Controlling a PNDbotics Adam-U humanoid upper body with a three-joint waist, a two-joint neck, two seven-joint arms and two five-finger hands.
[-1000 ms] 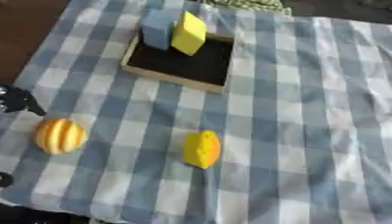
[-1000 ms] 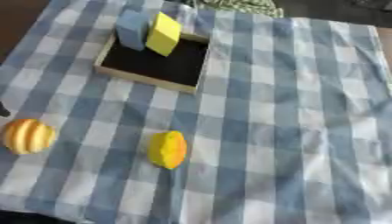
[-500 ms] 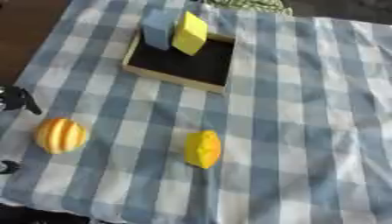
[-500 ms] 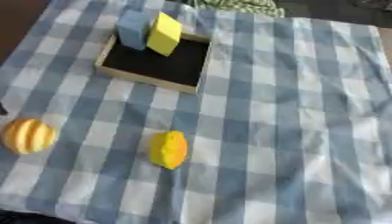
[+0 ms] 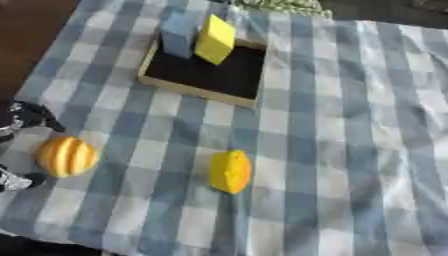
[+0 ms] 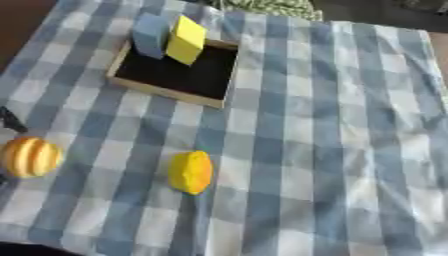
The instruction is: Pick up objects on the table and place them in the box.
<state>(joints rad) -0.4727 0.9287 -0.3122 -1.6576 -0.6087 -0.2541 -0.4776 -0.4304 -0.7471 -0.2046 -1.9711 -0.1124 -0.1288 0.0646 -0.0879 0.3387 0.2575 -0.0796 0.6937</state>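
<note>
Black left hand [image 5: 19,120] beside the orange toy pastry shows mainly in the left eye view.

no readable text, labels, brands or numbers anywhere; box [image 5: 203,73], blue block [image 5: 179,34], yellow block [image 5: 215,39], both toy pastries and checked cloth [image 5: 350,150] all unmarked

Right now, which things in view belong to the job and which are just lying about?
Job:
box
blue block and yellow block, in the box
striped toy pastry
yellow toy cupcake
left hand, by the striped pastry

Lying about:
checked cloth
green patterned thing, far edge
</note>
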